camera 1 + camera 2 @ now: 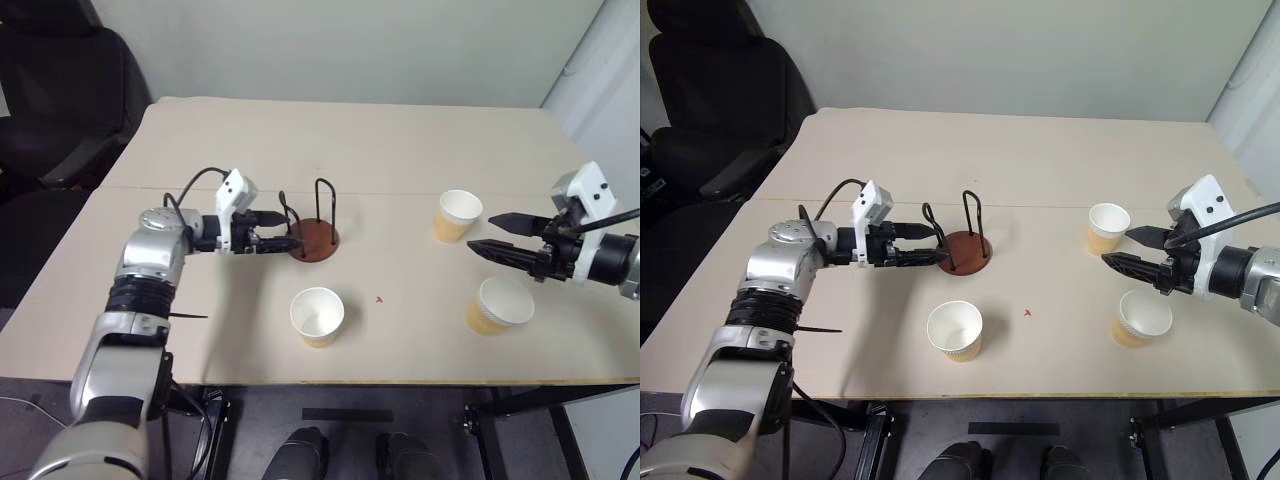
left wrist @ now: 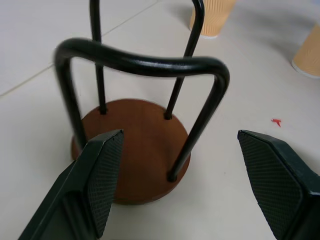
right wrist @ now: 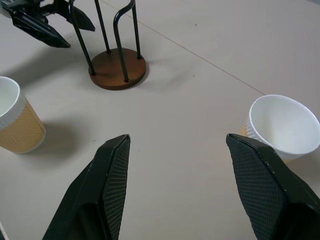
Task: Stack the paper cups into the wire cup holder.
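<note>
Left eye view looks down on a pale beige table with a thin seam running across it from side to side and a tiny red mark near the front. Behind the table stands a plain light wall, and a black office chair sits off the far left corner. Dark floor shows below the table's front edge.

On the table, the wire cup holder stands upright just in front of the seam, left of centre: a round reddish-brown disc with black wire loops rising from it. It holds no cup. The 3 paper cups all stand upright and apart from each other: 1 cup near the front edge, in front of the holder; 1 cup to the right near the seam; 1 cup at the front right.

The left gripper reaches in from the left, almost level, with its fingers spread wide and nothing between them. In the left wrist view the nearest wire loop and the disc lie between and just beyond the left fingertips; whether they touch the holder I cannot tell.

The right gripper hangs above the table at the right, pointing toward the centre, between the 2 right-hand cups. Its fingers are also wide apart and empty, and the right wrist view shows bare table between them.
</note>
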Tool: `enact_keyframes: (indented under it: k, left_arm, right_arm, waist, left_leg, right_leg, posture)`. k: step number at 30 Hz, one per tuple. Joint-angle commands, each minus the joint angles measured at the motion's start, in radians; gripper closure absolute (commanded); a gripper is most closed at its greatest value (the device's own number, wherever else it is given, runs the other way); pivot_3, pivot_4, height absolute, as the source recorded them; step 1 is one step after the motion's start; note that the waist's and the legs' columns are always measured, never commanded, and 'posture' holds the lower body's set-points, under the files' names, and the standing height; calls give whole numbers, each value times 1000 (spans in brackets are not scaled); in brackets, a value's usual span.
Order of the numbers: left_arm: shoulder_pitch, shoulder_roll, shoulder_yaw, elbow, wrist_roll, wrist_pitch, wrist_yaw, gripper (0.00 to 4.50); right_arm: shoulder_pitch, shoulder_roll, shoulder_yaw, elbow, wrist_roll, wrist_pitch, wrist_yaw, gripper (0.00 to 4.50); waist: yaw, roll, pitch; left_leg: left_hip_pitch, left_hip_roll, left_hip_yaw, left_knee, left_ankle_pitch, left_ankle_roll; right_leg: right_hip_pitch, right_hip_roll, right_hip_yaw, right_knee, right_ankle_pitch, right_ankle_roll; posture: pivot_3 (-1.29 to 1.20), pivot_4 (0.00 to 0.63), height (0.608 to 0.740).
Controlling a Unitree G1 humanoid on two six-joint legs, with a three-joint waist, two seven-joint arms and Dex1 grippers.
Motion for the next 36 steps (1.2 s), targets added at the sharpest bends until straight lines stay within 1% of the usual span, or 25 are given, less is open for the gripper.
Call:
enact_keyframes:
  k: [1,6,11,12,14,17,19,22,23,26,29,36]
  left_arm:
    - [-20,-28,20,-10,-2,-35,34,604]
    - [-45,-75,16,33,16,-79,80,604]
    - [-65,-99,13,66,25,-104,89,604]
    - [-71,-103,14,72,22,-105,84,765]
    - [-78,-105,15,76,10,-98,55,1198]
    - [-86,-96,7,76,5,-85,5,2273]
    - [-93,-89,3,72,3,-71,-30,3078]
    - [-103,-79,-7,66,8,-62,-81,4167]
    - [-107,-76,-13,65,11,-63,-100,4468]
    - [-119,-70,-26,62,16,-58,-137,4489]
    - [-133,-70,-41,50,17,-55,-168,4489]
    - [-164,-109,-59,42,23,-75,-169,4489]
  right_arm:
    - [-19,-23,-8,-6,-14,-22,16,1422]
    - [-18,-24,-14,-10,-20,-19,20,1422]
    - [-9,-27,-25,-20,-20,-14,16,1422]
    - [-4,-29,-31,-21,-21,-13,17,1422]
    - [5,-33,-41,-25,-21,-14,19,1422]
    - [20,-41,-54,-28,-16,-18,29,1422]
    - [26,-43,-62,-30,-12,-30,41,1422]
    - [32,-53,-70,-33,-13,-54,73,1422]
    - [32,-60,-70,-31,-13,-60,88,1422]
    - [29,-78,-68,-17,5,-56,127,1422]
    - [30,-90,-58,-16,-9,-71,144,1422]
    - [23,-99,-63,-27,-2,-68,153,1422]
  waist:
    - [0,0,0]
    - [-1,0,0]
    - [0,0,0]
    - [0,0,0]
    - [0,0,0]
    - [0,0,0]
    - [0,0,0]
    - [0,0,0]
    - [2,0,0]
    - [1,0,0]
    - [2,0,0]
    - [2,0,0]
  left_leg:
    - [0,0,0,0,0,0]
    - [0,0,0,0,0,0]
    - [0,0,0,0,0,0]
    - [0,0,1,0,0,0]
    - [0,0,1,0,0,0]
    - [0,0,1,0,0,0]
    - [0,0,1,0,0,0]
    - [0,0,1,0,0,0]
    - [0,0,1,0,0,0]
    - [0,0,1,0,0,0]
    - [0,0,1,0,0,0]
    - [0,0,1,0,0,0]
  right_leg:
    - [0,0,0,0,0,0]
    - [0,0,0,0,0,0]
    - [0,0,0,0,0,0]
    - [0,0,0,0,0,0]
    - [0,0,0,0,0,0]
    - [0,0,0,0,0,0]
    - [0,0,0,0,0,0]
    - [0,0,0,1,0,0]
    - [0,0,0,1,0,0]
    - [0,0,1,0,0,0]
    - [0,0,1,0,0,0]
    - [0,-1,1,0,0,0]
  posture:
    - [0,150,740]
    - [0,150,740]
    - [0,150,740]
    - [0,150,740]
    - [0,150,740]
    - [0,150,740]
    - [0,150,740]
    - [0,150,740]
    - [0,150,740]
    - [0,150,740]
    - [0,150,740]
    - [0,150,740]
